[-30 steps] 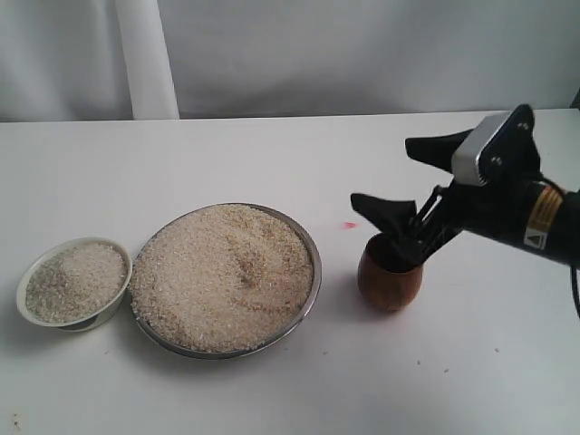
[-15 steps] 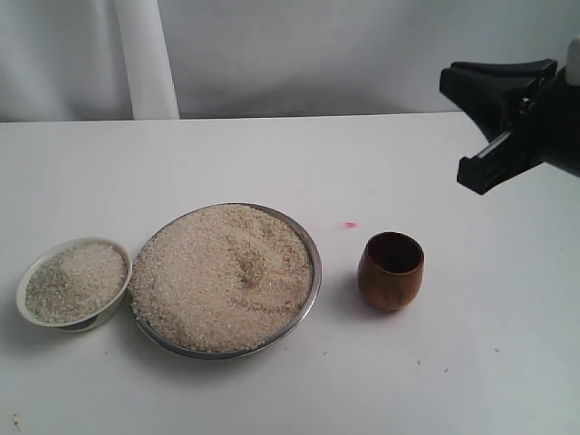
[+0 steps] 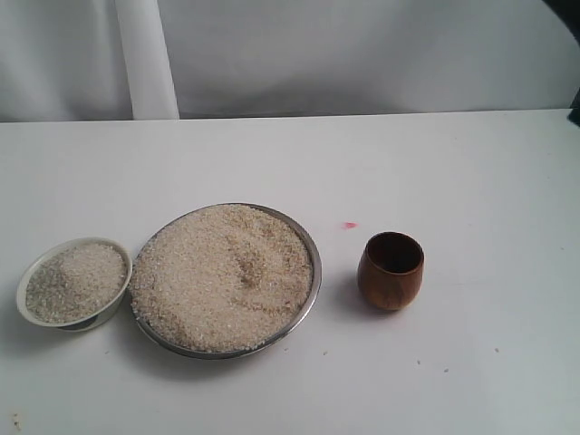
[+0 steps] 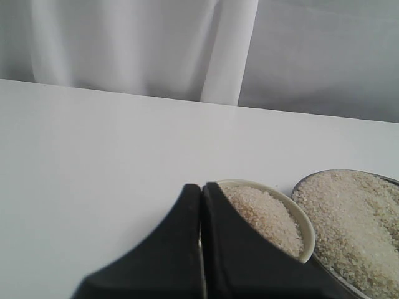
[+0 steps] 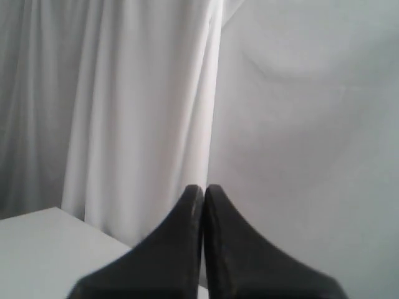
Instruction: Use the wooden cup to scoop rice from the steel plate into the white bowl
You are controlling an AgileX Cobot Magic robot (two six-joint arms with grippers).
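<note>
- On the exterior camera I see a flat, matte white bench point(image 3: 471, 181) with a pleated white cloth curtain point(image 3: 362, 54) hanging behind it.
- A wide, shallow, shiny round steel plate point(image 3: 315, 272) sits left of centre on the bench. It has a thin bright rim and is the biggest vessel here.
- Pale beige granular rice point(image 3: 222, 276) fills that plate in a loose low heap. The surface is grainy, with a slight dent near the middle.
- A small, round, thick-rimmed, cream-coloured white bowl point(image 3: 25, 292) stands just beside the plate on its left. I cannot tell if the rims touch. A dark foot shows under it, and a mound of the same pale grains lies inside.
- The dark reddish-brown, glossy wooden cup point(image 3: 391, 276) stands upright on the bench to the right of the plate, clear of it. It is barrel-bellied, has no handle and is darker inside. Nothing grips it, and I cannot tell if any grains are in it.
- A tiny pink speck point(image 3: 350, 225) lies on the bench between plate and cup, a little further back.
- Left claw point(image 4: 201, 187): smooth, matte black tapered fingers are pressed flat together and hold nothing. On my left wrist feed the tips sit right in front of the bowl's rim, with the plate's edge next to it.
- Right claw point(image 5: 203, 188): it has the same black wedge-shaped fingers, closed tip to tip and empty. It points at the curtain folds, with a corner of the bench in view.
</note>
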